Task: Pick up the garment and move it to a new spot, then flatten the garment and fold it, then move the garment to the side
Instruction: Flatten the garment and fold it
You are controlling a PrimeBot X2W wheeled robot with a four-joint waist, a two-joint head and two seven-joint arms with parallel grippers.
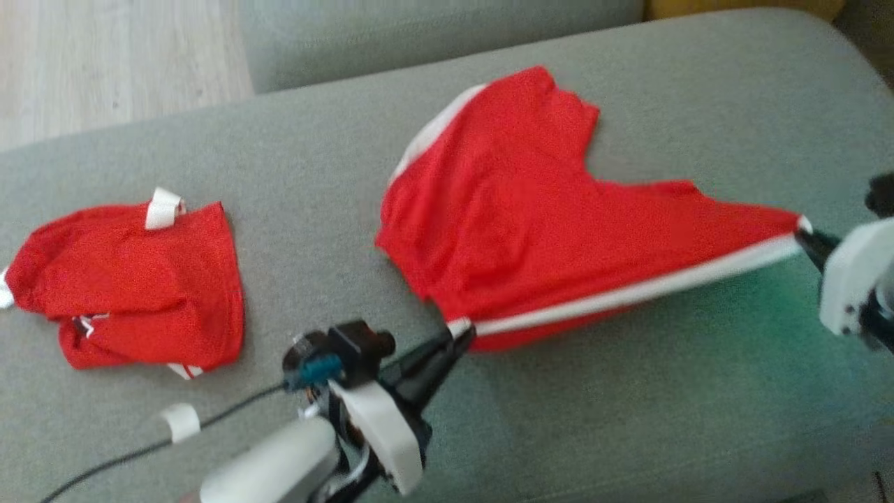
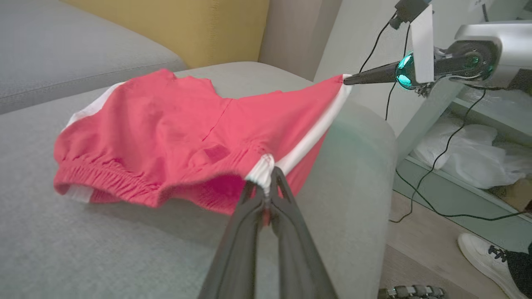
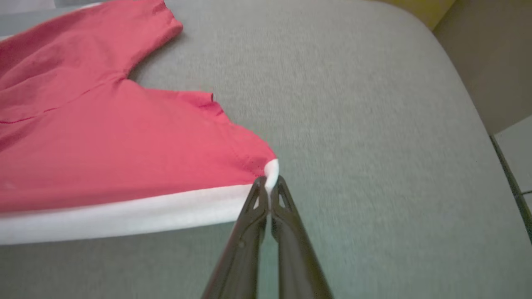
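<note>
At the left gripper [image 1: 461, 332] tips: jaws clamped tight on the white waistband corner of the red shorts [image 1: 531, 209], with cloth bunched between the dark fingers [image 2: 245, 232]. The right gripper [image 1: 803, 234] is pinched the same way on the leg-hem corner, a white tab poking up between its fingers [image 3: 245, 241].

Between the two grips the white side stripe [image 1: 628, 290] runs nearly straight and taut. That edge is lifted off the grey cushion [image 1: 628, 419], and a shadow shows under it.

Past the stripe, away from both grippers, the shorts slope down and lie on the cushion. The elastic waistband is ruffled on the left gripper's side, and the other leg lies flat furthest out with a second white stripe along its edge.

Well apart on the left gripper's outer side, a second red garment [image 1: 133, 279] lies folded on the same cushion, touching nothing.

Further out are another grey cushion [image 1: 433, 28] and the wood floor [image 1: 105, 63]. Beyond the right gripper [image 2: 347, 79] in the left wrist view are black cables, a shelf with white bags [image 2: 465, 153] and a person's white shoe [image 2: 486, 253] on the floor.
</note>
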